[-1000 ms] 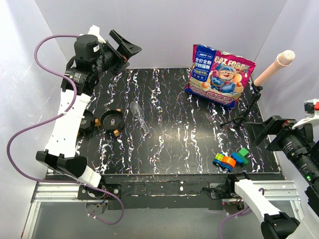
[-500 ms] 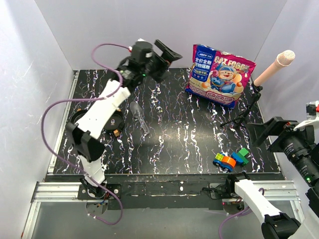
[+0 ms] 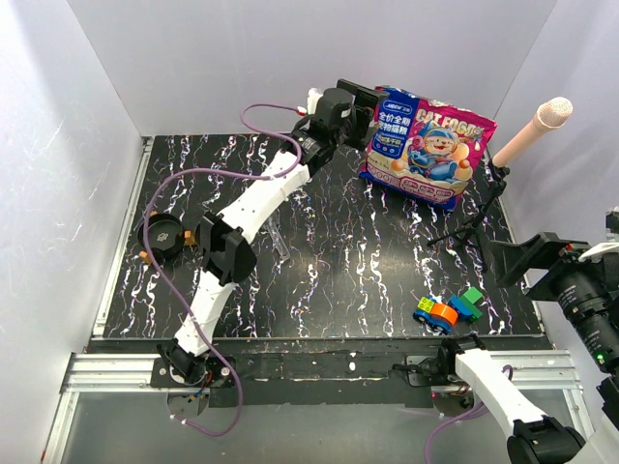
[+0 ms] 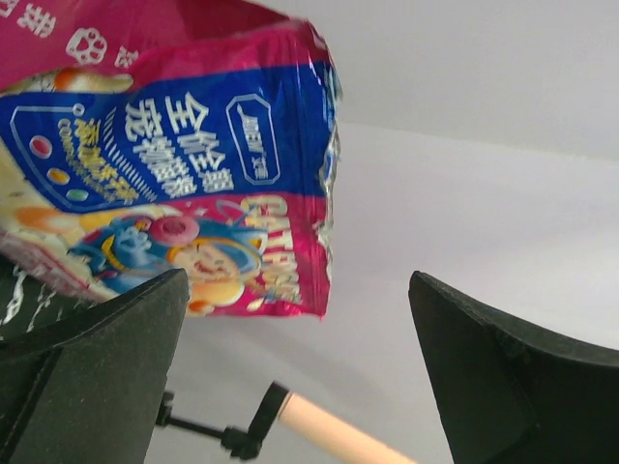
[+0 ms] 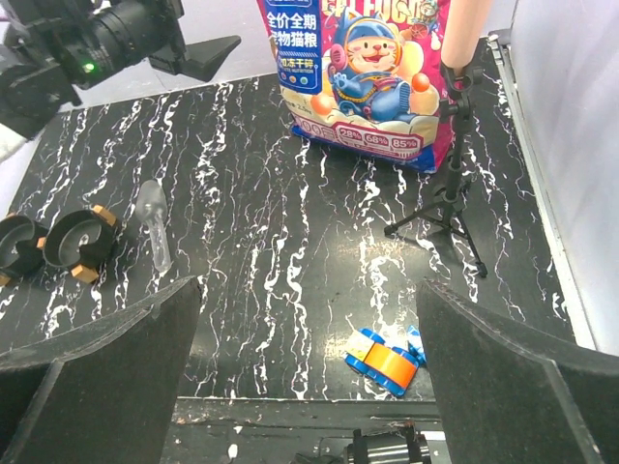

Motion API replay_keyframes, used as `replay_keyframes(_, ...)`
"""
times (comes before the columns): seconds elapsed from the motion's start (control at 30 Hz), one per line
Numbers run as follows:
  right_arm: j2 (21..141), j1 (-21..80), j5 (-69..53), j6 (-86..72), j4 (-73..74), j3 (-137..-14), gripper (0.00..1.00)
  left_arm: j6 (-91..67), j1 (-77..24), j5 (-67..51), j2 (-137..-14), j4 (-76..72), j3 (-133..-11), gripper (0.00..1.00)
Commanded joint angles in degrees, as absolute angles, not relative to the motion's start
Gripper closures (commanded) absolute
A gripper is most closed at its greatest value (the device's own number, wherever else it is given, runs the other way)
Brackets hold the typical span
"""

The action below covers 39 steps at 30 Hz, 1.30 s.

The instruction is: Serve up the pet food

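Left hand (image 3: 362,101) is stretched to the far side of the counter (image 3: 329,242), spread wide w/ nothing in it, just left of the bag (image 3: 426,145). In its wrist view the bag's edge shows in the gap btwn the fingers (image 4: 106,358), so it's prob. lining up to pinch that edge. No contact yet, as far as I can tell.

Pet food itself isn't visible, presumably inside the bag. The bag stands far right, leaning on the far wall (image 3: 242,58), printed face to the arms. Upright prob. keeps the top reachable & the contents in.

Right hand (image 5: 309,300) hangs near right, high over the counter, wide open & empty, likely parked out of the way.

Two black bowls (image 5: 82,242) w/ orange tabs sit at left, a clear scoop (image 5: 153,220) just right of them. That's likely the serving spot, well apart from the bag. Toy blocks (image 3: 447,309) near right & mic (image 3: 530,129) on a tripod right of the bag: prob. no part in this.
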State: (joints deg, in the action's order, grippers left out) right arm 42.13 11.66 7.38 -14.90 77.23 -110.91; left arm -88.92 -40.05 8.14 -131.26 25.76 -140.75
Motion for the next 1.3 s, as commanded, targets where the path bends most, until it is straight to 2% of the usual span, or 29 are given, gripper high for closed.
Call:
replay_keyframes(0.0,41.6,11.9,9.4,-14.1,77.5,-112.4,0.01,-91.9,-38.6,12.7,-134.8,13.7,-143.3,0.03)
replay_keyframes(0.1,41.1,11.9,9.8,-14.0,77.6,-112.1,0.01,-80.3,-36.9,9.6,-139.5,8.6,-149.4,0.07)
replay_keyframes(0.17,41.0,11.9,10.3,-13.6,78.0,-112.5,0.01,-70.5,-36.2,6.6,-139.8,2.0,-147.7,0.12)
replay_keyframes(0.3,41.8,11.9,10.1,-13.5,79.6,-115.0,0.02,-48.2,-35.1,1.0,-138.3,-2.0,-143.4,0.1)
replay_keyframes(0.43,42.9,11.9,7.7,-13.6,82.2,-117.1,0.01,-40.5,-31.9,-11.9,-140.7,-6.4,-142.6,0.07)
replay_keyframes(0.57,43.7,11.9,4.8,-14.4,84.0,-118.0,0.01,-38.1,-30.4,-26.4,-146.4,-9.2,-147.3,0.05)
replay_keyframes(0.7,45.8,11.9,1.2,-15.6,86.0,-119.4,0.01,-36.8,-29.3,-30.8,-147.2,-14.9,-143.4,0.08)
replay_keyframes(0.83,48.3,11.9,-3.0,-17.4,88.4,-120.1,0.01,-37.3,-28.9,-35.3,-152.5,-17.4,-149.2,0.08)
replay_keyframes(0.93,50.4,11.9,-5.4,-17.5,89.9,-121.0,0.01,-39.5,-28.9,-35.5,-154.8,-22.4,-149.3,0.02)
replay_keyframes(1.07,52.0,12.0,-6.4,-19.0,89.7,-120.9,0.01,-39.6,-29.3,-32.4,-157.9,-26.5,-150.1,0.02)
replay_keyframes(1.27,52.7,12.0,-7.6,-21.6,90.1,-119.6,0.01,-38.4,-31.3,-25.3,-160.6,-29.6,-150.8,0.14)
